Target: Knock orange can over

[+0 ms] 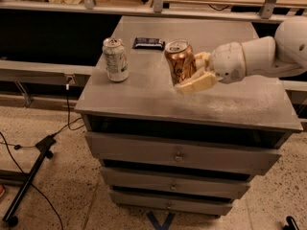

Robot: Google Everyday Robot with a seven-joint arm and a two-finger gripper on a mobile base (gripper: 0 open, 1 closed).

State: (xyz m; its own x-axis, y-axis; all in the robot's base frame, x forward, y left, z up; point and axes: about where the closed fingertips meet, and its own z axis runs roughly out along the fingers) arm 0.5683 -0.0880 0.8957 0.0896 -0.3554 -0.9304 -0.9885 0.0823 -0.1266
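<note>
The orange can (178,61) is a shiny copper can with a silver top. It hangs tilted just above the grey cabinet top (144,95), its top leaning left. My gripper (191,73) reaches in from the right on a white arm (259,56). One pale finger (196,83) lies in front of the can's base and the other finger (201,59) behind it, so the can's right side sits between them. The gripper looks closed on the can.
A white-and-green can (115,59) stands upright at the left of the cabinet top. A dark flat packet (148,42) lies behind the cans. Drawers (178,155) face front. A black stand and cables (33,171) lie on the floor at left.
</note>
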